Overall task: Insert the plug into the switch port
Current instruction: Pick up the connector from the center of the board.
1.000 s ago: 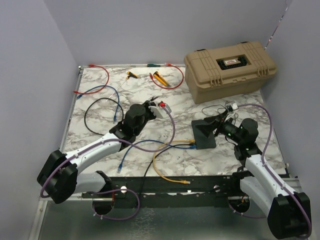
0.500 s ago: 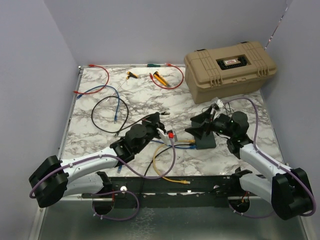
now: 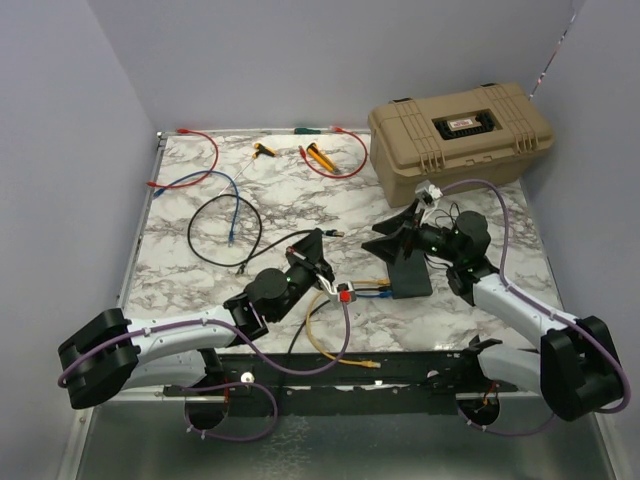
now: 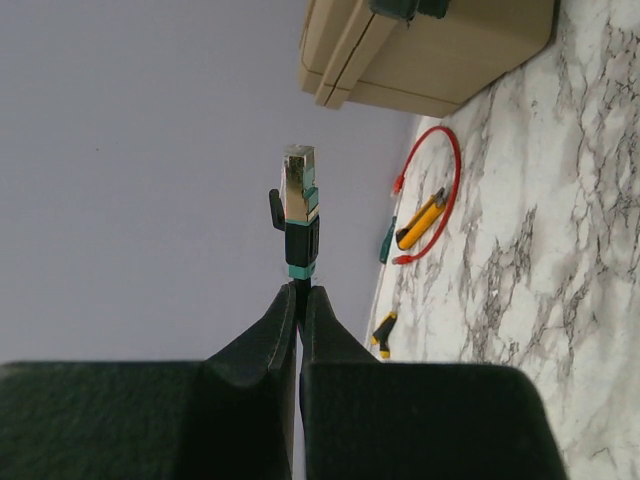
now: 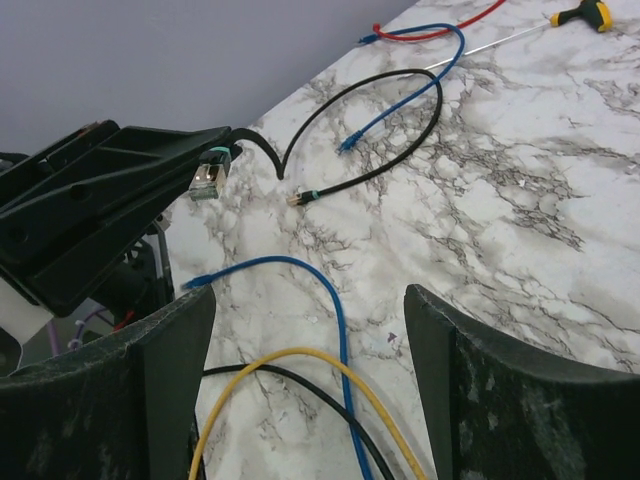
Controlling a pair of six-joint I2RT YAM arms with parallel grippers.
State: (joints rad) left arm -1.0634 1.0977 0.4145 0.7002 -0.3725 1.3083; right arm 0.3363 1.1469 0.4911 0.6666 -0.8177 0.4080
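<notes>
Yellow cable (image 3: 372, 365) nearest, lying on marble table (image 3: 290, 200). Beyond it, left gripper (image 4: 300, 295) pinched tight on black cord just behind plug (image 4: 299, 195), held off the surface. Right gripper (image 3: 393, 230) spread wide over dark-grey switch (image 3: 410, 275), mid-right. Tan case (image 3: 460, 135) farthest.

White arm links (image 3: 185, 335), black joints (image 3: 100, 355), looping purple cables (image 3: 472, 181), and matte black tool fingers (image 5: 505, 400).

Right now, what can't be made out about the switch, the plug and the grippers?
Ports of the switch: too small in the top view, where the right gripper covers its far end. The switch is absent from both wrist views.
Whether that gripper touches the switch: cannot tell from above.
Pinched bit of cord behind the plug: hidden inside the shut left gripper, left wrist view.
</notes>
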